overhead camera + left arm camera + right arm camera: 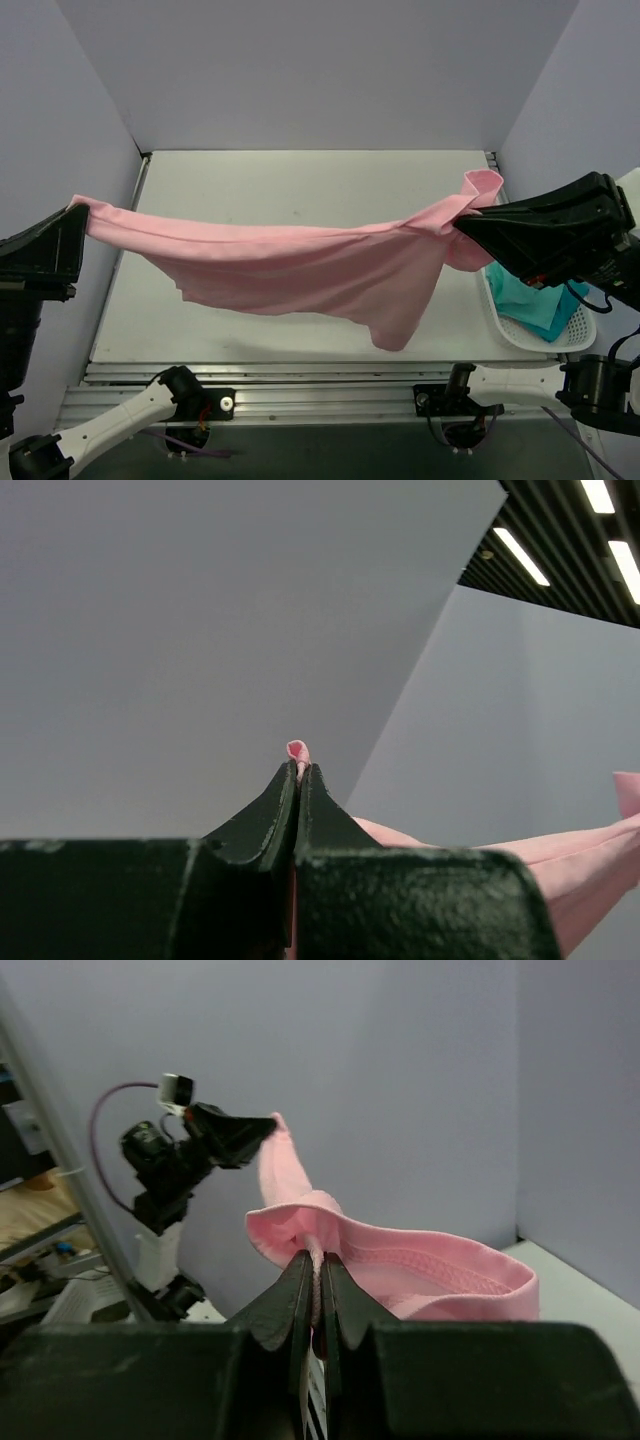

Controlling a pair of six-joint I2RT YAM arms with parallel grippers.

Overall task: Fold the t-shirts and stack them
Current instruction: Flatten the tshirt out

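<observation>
Your desk (300, 180) lies below. Above it the pink shirt (300, 270) hangs in the air, stretched from the left side to the right, and its middle sags down toward the desk. At the right edge of the desk a white basket (497, 322) holds a teal cloth (535, 305). Your left gripper (298, 772) is clenched on the left end of the shirt. Your right gripper (318, 1260) is clenched on the right end, near a hemmed opening, above the basket.
</observation>
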